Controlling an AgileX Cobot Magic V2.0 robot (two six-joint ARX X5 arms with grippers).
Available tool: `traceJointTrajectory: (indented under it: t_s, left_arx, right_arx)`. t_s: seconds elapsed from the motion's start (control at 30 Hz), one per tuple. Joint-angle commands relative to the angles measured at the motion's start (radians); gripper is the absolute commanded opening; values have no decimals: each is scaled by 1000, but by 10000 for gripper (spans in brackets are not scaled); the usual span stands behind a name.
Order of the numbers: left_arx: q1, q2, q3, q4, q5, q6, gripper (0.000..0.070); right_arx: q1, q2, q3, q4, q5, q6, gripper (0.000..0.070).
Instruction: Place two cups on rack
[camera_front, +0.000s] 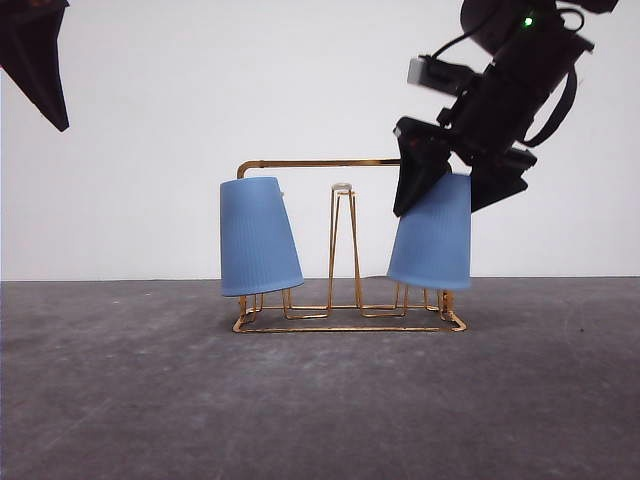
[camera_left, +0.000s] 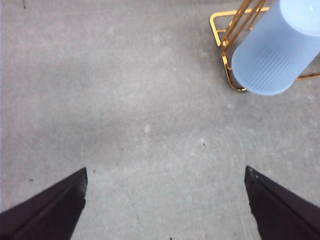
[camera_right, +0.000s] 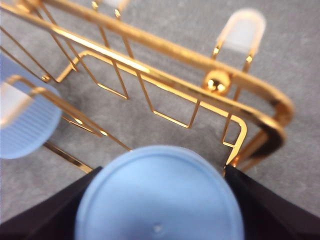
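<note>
The support surface is a flat, dark grey table with a matte, faintly speckled finish. One item rests directly on it: the gold wire rack, whose rectangular wire base sits flat on the tabletop near centre.

Even, diffuse light filled the scene, bright against a plain white backdrop, with only a faint shadow under the rack on the grey table. Glare streaked the gold wire in the right wrist view, where the near cup and white peg tips were soft with blur. The front view was sharp.
</note>
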Motion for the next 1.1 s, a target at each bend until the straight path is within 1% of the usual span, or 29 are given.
traceJointTrajectory:
  t_s: [0.0,0.03,0.07,0.1,0.13,0.17,0.2,0.3,0.53,0.67,0.7,0.77,0.93,1.07]
  left_arx:
    - [-1,6,10,14,2,-3,584]
    - [-1,6,10,14,2,-3,584]
    - [-1,6,10,14,2,-3,584]
    - [-1,6,10,14,2,-3,584]
    - [-1,6,10,14,2,-3,584]
    - [-1,6,10,14,2,-3,584]
    - [-1,6,10,14,2,-3,584]
    - [0,6,10,14,2,-2,584]
    - [0,6,10,18,2,5,584]
    - [7,6,10,18,2,13,584]
    - [12,6,10,18,2,13,584]
    - [23,6,10,18,2,13,584]
    - [42,6,10,16,2,16,584]
    - [47,6,10,16,2,15,584]
  right_arx:
    - [5,18,14,12,-1,-5,501]
    - [5,18,14,15,-4,-5,506]
    - [6,15,15,21,-16,-4,536]
    - [6,11,15,27,-33,-2,578]
    - [6,5,16,30,-55,7,641]
    - [5,-1,20,28,-67,20,678]
    - [4,-7,25,21,-74,33,700]
    - [0,-43,37,-25,-80,53,700]
    - [-29,-238,39,-173,-62,49,700]
    - [-49,-381,38,-286,63,20,700]
    - [-57,-418,37,-312,84,19,700]
    - [-81,-484,25,-344,86,18,700]
    - [-162,-654,-67,-382,84,9,700]
    - [-212,-778,-203,-390,85,-4,700]
